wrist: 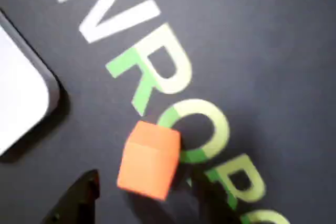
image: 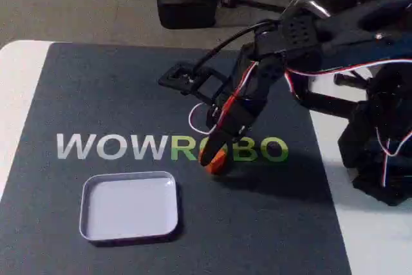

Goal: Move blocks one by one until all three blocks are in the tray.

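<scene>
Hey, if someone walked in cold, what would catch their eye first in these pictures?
Probably the small plain orange cube, sitting on the green ROBO lettering of the dark mat, with the black red-wired gripper lowered right at it in the fixed view. Next, the shallow pale white-grey tray, empty, left of the cube and nearer the camera.

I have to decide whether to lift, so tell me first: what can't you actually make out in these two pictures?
- Grip: in the fixed view the pincer covers most of the orange block; contact is unclear.
- Pincer tips: the wrist view's bottom edge shows them apart, either side of the block, but their outline is unclear.
- Tray: cropped by the wrist view's left edge.
- Block on the mat or lifted: this one is clear, it's on the mat.
</scene>
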You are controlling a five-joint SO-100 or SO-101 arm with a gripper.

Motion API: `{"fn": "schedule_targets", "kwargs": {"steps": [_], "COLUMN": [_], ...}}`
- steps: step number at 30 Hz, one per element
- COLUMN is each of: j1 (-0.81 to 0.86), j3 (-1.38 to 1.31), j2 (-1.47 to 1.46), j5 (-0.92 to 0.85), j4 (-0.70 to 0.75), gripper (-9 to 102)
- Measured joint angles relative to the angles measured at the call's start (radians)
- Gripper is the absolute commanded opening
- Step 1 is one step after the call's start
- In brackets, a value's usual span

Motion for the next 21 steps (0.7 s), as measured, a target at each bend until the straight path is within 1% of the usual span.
{"fn": "schedule_targets", "kwargs": {"steps": [4,8,9,11,13,17,21], "j1": [0.005,0.005,0.002,0.002,0.002,-0.003,-0.038], "j3": [0.000,0.000,0.000,-0.002,-0.002,-0.002,0.000], "j2": [-0.049,-0.097,-0.103,-0.110,-0.110,-0.107,-0.031], "j5": [-0.002,-0.017,-0.020,-0.023,-0.020,-0.025,-0.026], "j4": [-0.025,-0.049,-0.054,-0.063,-0.066,-0.067,-0.067], "gripper": [18,14,11,0,-8,-8,-8]}}
